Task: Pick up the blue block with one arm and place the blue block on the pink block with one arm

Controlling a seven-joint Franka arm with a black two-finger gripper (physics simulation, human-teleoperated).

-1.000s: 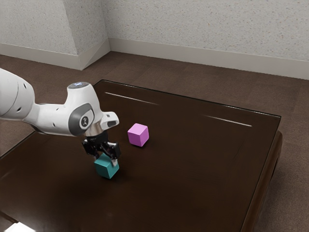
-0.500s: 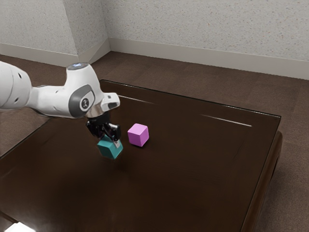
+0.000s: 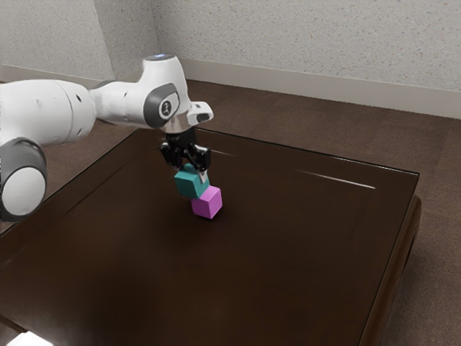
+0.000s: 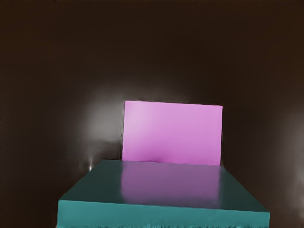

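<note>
The gripper (image 3: 191, 170) is clamped on the blue block (image 3: 187, 184), one finger on each side. It holds the block tilted, just above the pink block (image 3: 208, 204) and slightly toward the exterior view's left of it. Whether the two blocks touch I cannot tell. Around the pink block the dark table (image 3: 310, 238) lies open, and its edges are well away.

Living room: baseboard (image 3: 324, 85), low dark table (image 3: 288, 281)

arm (image 3: 108, 107) extended | gripper (image 3: 193, 170) pointing down | clamped on blue block (image 3: 188, 183)
</note>
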